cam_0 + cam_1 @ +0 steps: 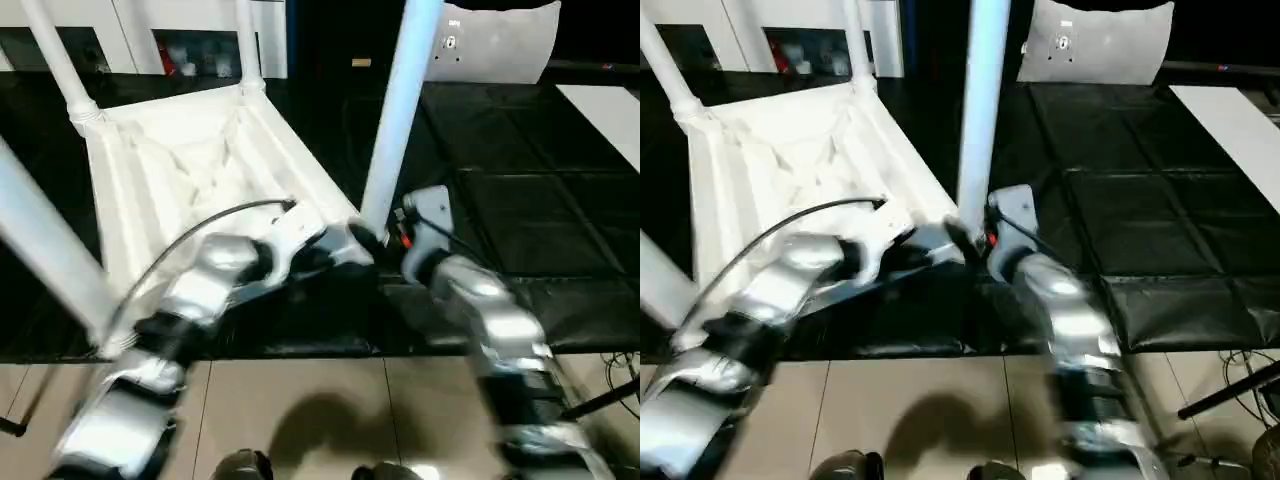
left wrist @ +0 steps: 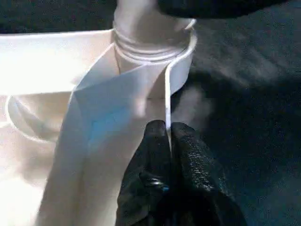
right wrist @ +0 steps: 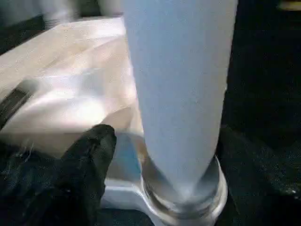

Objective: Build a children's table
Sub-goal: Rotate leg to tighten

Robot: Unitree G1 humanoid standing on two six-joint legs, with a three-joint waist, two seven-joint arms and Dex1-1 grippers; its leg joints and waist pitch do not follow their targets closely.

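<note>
On the black mat surface (image 1: 520, 200) your upturned white plastic table (image 1: 200, 165) stands with four legs in, left fingers (image 2: 157, 141) pinching its corner rib, right gripper (image 1: 385, 240) spread beside the near leg (image 1: 400, 100).

The children's table (image 1: 190, 165) is all-white plastic and lies upside down on the black bench (image 1: 520, 200), its ribbed underside facing up; long tapered legs stand upright in its round corner sockets; the near-corner leg (image 1: 400, 110) sits in its socket (image 2: 155, 61), threads showing at its base.
</note>
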